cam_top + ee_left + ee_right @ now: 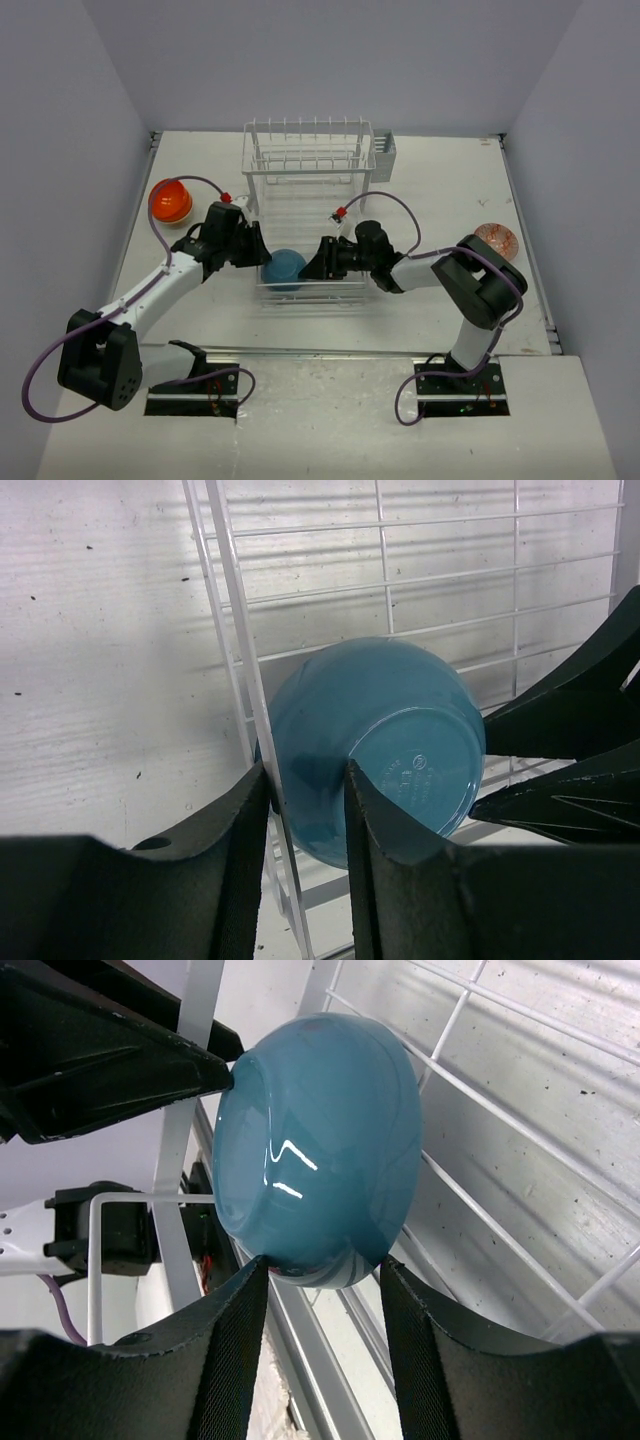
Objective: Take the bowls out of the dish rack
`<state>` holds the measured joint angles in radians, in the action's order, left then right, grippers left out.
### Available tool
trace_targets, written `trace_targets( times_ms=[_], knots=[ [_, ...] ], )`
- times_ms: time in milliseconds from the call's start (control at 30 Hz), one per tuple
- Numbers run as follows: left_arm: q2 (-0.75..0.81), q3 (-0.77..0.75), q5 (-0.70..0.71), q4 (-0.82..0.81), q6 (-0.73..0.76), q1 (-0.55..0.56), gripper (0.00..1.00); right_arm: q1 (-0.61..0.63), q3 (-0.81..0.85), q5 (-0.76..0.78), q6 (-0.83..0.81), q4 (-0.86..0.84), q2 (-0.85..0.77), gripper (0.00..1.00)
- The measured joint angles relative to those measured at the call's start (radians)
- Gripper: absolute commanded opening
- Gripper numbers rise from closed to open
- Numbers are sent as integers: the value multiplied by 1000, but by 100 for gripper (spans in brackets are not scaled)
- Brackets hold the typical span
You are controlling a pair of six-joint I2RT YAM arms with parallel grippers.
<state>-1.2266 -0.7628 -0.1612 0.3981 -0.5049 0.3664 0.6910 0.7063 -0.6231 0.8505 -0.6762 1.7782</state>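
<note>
At the near end of the dish rack (310,150), on its flat wire tray, I see the teal bowl (285,268) standing on edge, tilted, with its stamped underside facing my left wrist camera and its glossy hollow facing to the rack's left edge. Both arms meet at it, 1 from each side.

My left pincer (307,775) is narrowed to a slim gap and has the teal bowl's wall pinched between its 2 fingers. A white wire of the dish rack runs through that same gap, just beside the rim.

My right pincer (323,1265) stands about half open, with the teal bowl's lower edge wedged between its 2 fingers: 1 tip presses the rim, the other the rounded outside.

On the table (440,190), 1 orange bowl (170,200) sits left of the dish rack, well apart from it. A pale speckled bowl (497,240) sits to the right, near the right arm's elbow. The grey caddy (385,150) hangs at the rack's far right corner.
</note>
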Motion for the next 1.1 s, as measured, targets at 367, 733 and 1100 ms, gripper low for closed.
trace_targets(
  times_ms=[367,733,1100],
  knots=[
    [8,-13,19,14,2,-6,27,-6,-17,0,37,-121,0,48],
    [-5,-13,18,15,27,2,26,22,94,-71,137,-351,78,34],
    [-8,-9,-4,29,29,3,31,26,137,-100,228,-486,166,0]
  ],
)
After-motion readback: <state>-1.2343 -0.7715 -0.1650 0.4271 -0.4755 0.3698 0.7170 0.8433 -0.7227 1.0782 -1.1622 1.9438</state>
